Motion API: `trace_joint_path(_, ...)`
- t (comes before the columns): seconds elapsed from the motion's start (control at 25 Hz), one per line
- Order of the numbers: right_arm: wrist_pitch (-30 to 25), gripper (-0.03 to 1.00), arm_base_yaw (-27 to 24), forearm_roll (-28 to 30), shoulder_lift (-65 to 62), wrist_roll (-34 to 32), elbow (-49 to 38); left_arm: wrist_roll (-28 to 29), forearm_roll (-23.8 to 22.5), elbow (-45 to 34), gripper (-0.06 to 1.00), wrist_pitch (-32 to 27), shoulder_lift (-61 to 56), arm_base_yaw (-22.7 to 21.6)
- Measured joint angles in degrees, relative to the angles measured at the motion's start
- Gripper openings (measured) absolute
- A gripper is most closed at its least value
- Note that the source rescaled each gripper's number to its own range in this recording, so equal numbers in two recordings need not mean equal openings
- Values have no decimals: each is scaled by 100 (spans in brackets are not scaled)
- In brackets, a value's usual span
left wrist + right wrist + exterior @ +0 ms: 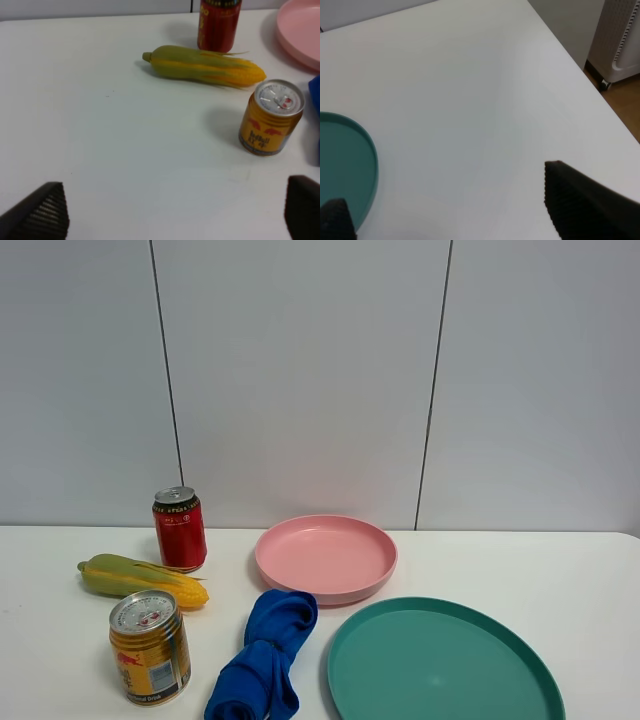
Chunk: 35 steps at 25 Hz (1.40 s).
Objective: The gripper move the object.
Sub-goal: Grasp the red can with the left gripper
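The tall red can (180,528) with a silver top stands upright at the back left of the white table, just behind a corn cob (140,579). The left wrist view shows its lower body (218,24) beyond the corn (202,66). No gripper shows in the exterior high view. In the left wrist view my left gripper (175,215) is open and empty, its two black fingertips (40,215) wide apart over bare table, well short of the can. In the right wrist view my right gripper (455,205) is open and empty over the table's right part.
A shorter gold-yellow can (149,646) stands at the front left, also in the left wrist view (271,118). A blue cloth (264,655) lies beside it. A pink plate (326,557) sits mid-table, a teal plate (443,664) at the front right. The table's right edge (580,65) is near my right gripper.
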State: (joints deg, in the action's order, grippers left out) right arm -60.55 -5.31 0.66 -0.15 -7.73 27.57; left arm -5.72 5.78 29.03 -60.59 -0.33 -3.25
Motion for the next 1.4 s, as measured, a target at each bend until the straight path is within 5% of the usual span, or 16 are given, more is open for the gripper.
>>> trace_joint_path(0.44, 0, 100, 0, 0, 0, 0, 0, -35, 18, 658, 62, 604, 576, 0)
trace_joint_path(0.76, 0, 100, 0, 0, 0, 0, 0, -359, 56, 1934, 62, 1371, 2652, 0)
trace_joint_path(1.4, 0, 100, 0, 0, 0, 0, 0, -1076, 713, 4880, 62, 1347, 6959, 85)
